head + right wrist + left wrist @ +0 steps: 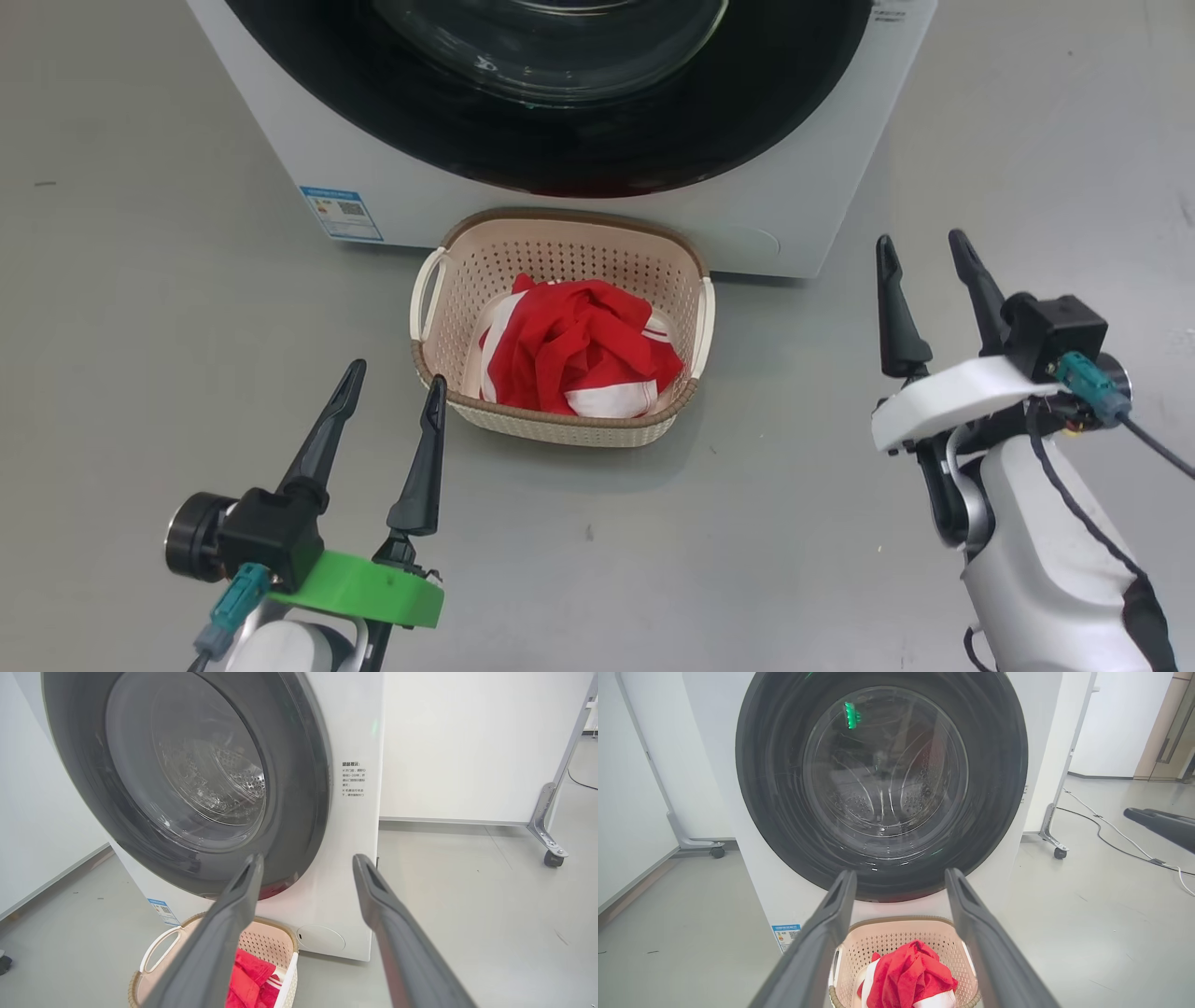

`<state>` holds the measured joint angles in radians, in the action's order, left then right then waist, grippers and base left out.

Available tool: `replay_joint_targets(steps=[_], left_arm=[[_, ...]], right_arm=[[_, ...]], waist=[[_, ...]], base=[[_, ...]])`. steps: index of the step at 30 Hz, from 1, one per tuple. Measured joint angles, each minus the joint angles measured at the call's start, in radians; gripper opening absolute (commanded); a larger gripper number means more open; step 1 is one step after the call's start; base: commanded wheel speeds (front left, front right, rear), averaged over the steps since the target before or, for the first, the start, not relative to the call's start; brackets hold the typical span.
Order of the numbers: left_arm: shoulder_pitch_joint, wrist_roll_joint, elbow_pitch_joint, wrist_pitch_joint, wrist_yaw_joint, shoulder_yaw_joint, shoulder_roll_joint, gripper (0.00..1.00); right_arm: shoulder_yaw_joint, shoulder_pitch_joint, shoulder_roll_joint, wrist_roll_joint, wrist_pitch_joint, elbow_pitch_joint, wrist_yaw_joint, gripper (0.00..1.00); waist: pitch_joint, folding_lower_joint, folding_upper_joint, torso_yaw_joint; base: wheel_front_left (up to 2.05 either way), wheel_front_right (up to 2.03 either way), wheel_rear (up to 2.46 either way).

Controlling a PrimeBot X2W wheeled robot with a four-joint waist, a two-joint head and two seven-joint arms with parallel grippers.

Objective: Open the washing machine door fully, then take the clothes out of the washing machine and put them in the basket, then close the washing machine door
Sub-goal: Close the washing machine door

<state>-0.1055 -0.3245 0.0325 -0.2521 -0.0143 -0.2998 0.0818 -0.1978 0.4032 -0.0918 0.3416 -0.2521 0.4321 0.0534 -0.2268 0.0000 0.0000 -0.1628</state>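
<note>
Both left fingers (322,439) and right fingers (896,308) gape empty (printed text (352,780): right wrist view).

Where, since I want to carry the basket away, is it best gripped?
By a white side handle, such as the left handle: it loops clear of the basket, leaving a gap for one finger. Come from above on the outer side; the clothes fill the middle.

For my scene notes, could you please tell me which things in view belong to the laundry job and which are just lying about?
Job in hand:
- washing machine
- its door, shut
- basket
- red clothes, in the basket

Just lying about:
- floor cables
- castered partition foot
</note>
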Motion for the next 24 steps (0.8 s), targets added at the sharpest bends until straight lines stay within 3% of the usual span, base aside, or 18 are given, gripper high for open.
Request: replay_joint_targets(steps=[5,24], left_arm=[[0.028,0.000,0.008,0.000,0.000,0.000,0.004,1.00],[0.120,-0.015,0.015,0.023,0.001,-0.001,0.009,1.00]], right_arm=[[0.003,-0.100,0.010,-0.012,0.000,-0.064,-0.026,1.00],[-0.006,-0.330,0.027,-0.020,0.000,-0.210,-0.065,1.00]], waist=[[0.037,0.0000,0.0000,0.036],[0.130,0.0000,0.0000,0.118]], base=[[0.00,0.00,0.00],[0.00,0.00,0.00]])
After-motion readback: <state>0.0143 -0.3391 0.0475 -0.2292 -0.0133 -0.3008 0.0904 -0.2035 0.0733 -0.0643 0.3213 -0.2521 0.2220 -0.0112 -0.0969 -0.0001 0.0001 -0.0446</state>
